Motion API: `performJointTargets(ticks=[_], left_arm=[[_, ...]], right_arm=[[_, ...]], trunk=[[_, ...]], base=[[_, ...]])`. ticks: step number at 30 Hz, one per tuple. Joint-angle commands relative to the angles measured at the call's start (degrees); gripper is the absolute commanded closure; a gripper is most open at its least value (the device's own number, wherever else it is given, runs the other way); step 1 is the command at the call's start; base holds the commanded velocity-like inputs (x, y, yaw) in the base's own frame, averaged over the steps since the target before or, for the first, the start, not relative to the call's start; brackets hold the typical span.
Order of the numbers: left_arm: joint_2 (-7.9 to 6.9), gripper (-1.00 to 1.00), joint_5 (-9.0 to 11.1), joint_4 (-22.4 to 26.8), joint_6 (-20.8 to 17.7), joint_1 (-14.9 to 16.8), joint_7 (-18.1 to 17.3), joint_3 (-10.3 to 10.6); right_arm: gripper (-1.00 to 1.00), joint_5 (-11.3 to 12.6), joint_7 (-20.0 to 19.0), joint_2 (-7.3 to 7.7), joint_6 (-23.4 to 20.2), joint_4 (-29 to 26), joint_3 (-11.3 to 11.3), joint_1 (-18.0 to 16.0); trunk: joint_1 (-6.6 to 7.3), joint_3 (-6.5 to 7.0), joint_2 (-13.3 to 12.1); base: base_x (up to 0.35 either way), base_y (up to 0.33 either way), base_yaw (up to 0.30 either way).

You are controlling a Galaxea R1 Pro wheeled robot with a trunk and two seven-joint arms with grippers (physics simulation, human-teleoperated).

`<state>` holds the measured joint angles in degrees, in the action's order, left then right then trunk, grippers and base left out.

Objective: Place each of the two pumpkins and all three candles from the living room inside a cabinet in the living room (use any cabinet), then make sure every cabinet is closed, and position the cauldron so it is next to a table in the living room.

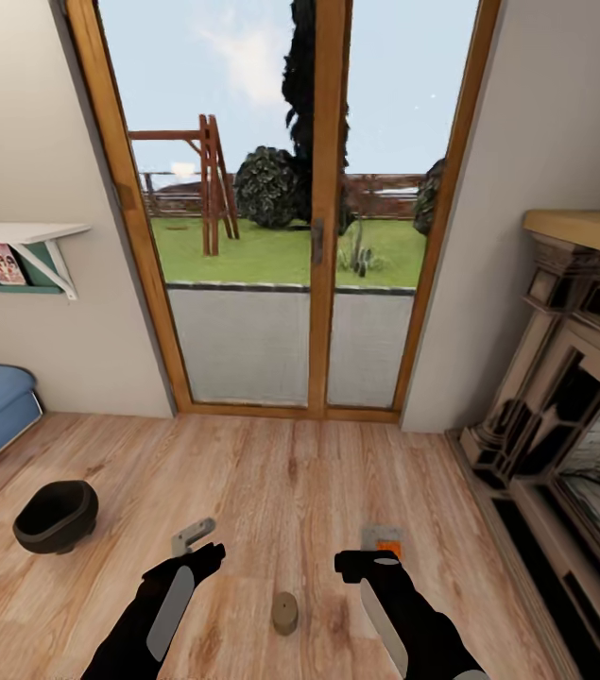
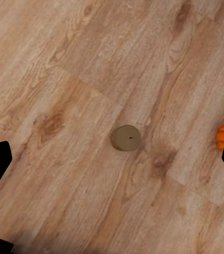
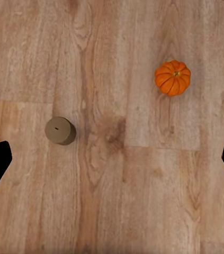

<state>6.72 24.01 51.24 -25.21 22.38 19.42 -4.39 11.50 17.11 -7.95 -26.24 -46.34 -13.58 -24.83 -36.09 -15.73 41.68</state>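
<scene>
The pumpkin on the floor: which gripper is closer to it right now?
Right. The right gripper hovers almost directly over the pumpkin, which peeks out orange just beyond it in the head view. The left gripper hangs well off to the pumpkin's left, beyond the candle.

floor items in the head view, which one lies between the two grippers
The candle, a short tan-grey cylinder standing upright on the wood floor. The pumpkin lies under the right gripper, and the black cauldron sits far off to the left.
</scene>
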Motion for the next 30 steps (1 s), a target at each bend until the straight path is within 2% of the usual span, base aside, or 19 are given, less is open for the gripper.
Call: performJointTargets(ticks=[1,7,26,28,30], left_arm=[[0.04,-1.00,0.59,0.08,-0.20,0.04,0.36,-0.09],[0.04,-1.00,0.59,0.01,-0.12,0.04,0.36,-0.09],[0.07,-1.00,0.68,-0.06,-0.11,0.04,0.37,-0.09],[0.08,-1.00,0.68,-0.12,-0.11,0.04,0.37,-0.09],[0.12,-1.00,0.68,-0.96,-0.10,0.04,0.39,-0.03]], right_arm=[[-1.00,0.61,0.55,0.04,-0.19,-0.09,-0.22,-0.04],[-1.00,0.63,0.55,0.04,-0.21,-0.07,-0.22,-0.04],[-1.00,0.61,0.62,-0.18,-0.03,2.15,-0.63,-0.04],[-1.00,0.60,0.63,-0.20,0.32,2.46,-0.64,-0.04],[-1.00,0.55,0.64,-0.22,3.53,3.92,-0.70,-0.04]], trunk=[[-0.24,-0.27,0.49],[-1.56,-1.35,2.90],[-5.73,-4.76,10.52],[-6.17,-5.12,11.32],[-6.61,-5.48,12.12]], base=[[0.000,0.000,0.137],[0.000,0.000,0.107],[0.000,0.000,0.003],[0.000,0.000,0.000],[0.000,0.000,0.000]])
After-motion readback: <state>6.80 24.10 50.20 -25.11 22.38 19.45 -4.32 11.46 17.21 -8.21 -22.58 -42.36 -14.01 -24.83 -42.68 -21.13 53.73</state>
